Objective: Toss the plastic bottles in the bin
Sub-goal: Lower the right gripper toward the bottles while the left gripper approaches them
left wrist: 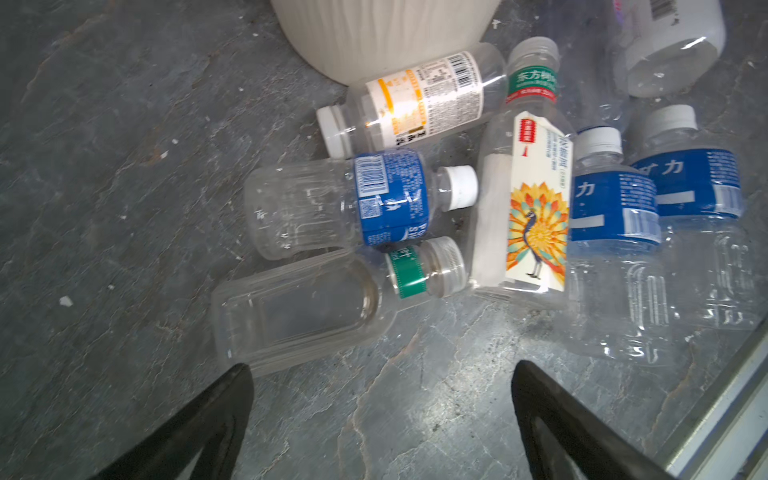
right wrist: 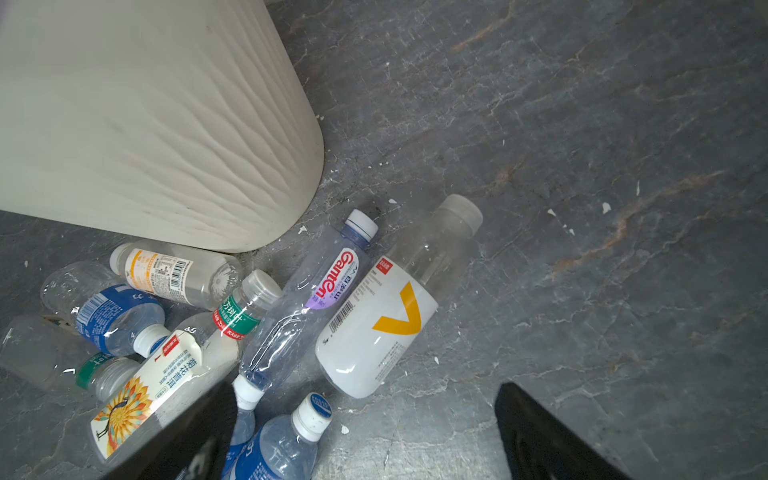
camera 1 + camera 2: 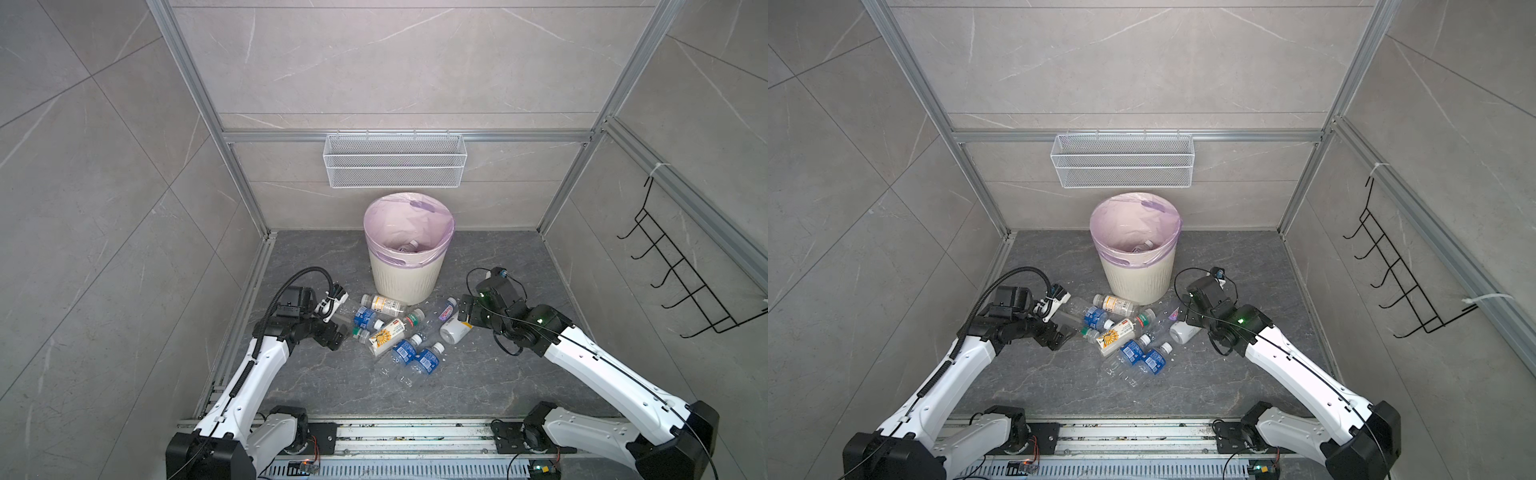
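Nearest the lens in each wrist view stand black fingers (image 1: 224, 407): those of my left gripper (image 1: 380, 368) and of my right gripper (image 2: 365, 388). Both pairs are spread wide and pinch nothing.

In both top views the small plastic bottles (image 3: 386, 334) lie on their sides in a loose heap at the centre of the frame. They rest on the dark grey stone-patterned floor (image 3: 332, 386), between my two grippers. Just above the heap stands the round cream-white ribbed plastic bin (image 3: 409, 278), upright and lined with a pale lilac bag (image 3: 382, 224); one clear bottle (image 3: 411, 246) lies inside it.

Just ahead of my left gripper lies a clear flat-sided bottle with a green neck band (image 1: 299, 307), touching a clear bottle with a blue label and white cap (image 1: 386, 199). Ahead of my right gripper lies a white bottle with a yellow chevron (image 2: 374, 328), beside a clear bottle with a purple label (image 2: 320, 299).

At upper centre in both top views a white wire mesh basket (image 3: 395, 160) hangs on the back wall.
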You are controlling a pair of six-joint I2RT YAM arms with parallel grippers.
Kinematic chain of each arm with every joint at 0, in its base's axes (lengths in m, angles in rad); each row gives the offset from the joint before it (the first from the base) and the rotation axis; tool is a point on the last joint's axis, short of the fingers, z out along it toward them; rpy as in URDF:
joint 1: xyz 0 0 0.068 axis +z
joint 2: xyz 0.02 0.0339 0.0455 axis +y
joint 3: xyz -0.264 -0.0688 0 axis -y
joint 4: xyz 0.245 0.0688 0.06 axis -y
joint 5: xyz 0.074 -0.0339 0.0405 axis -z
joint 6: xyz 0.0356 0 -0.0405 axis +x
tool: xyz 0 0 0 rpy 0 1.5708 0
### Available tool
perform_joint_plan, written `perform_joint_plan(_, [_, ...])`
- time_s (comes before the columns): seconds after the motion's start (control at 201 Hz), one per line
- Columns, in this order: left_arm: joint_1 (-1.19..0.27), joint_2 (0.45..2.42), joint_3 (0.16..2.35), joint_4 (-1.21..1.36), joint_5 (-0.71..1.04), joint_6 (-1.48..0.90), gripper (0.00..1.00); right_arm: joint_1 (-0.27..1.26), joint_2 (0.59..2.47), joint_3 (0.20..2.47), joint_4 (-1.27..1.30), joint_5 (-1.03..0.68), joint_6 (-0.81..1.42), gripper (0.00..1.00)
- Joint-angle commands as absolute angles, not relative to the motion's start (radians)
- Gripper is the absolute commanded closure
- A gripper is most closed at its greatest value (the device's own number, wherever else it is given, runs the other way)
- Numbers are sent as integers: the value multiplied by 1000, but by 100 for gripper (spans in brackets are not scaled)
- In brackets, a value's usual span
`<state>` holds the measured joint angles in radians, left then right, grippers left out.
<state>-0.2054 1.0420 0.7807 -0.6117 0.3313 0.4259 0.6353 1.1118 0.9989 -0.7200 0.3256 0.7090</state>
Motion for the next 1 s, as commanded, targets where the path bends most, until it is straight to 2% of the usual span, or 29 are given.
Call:
perform_joint_plan(0.0, [-260, 1042, 838, -648, 316, 350, 2, 638, 1080, 960, -715, 325, 757, 1])
perform_joint_plan(0.134, [-321, 1075, 882, -680, 356, 336, 3, 639, 1066, 925, -707, 321, 774, 1])
perform_joint_plan(0.388, [-506, 1137, 952, -703, 281, 349, 3, 638, 1052, 890, -712, 297, 800, 5])
perform_joint_plan(0.687, [-558, 1176, 962, -681, 202, 376, 4, 638, 1077, 824, -675, 270, 831, 9])
perform_joint_plan(0.996, [-550, 1132, 872, -615, 133, 383, 2, 637, 1210, 824, -556, 241, 879, 4])
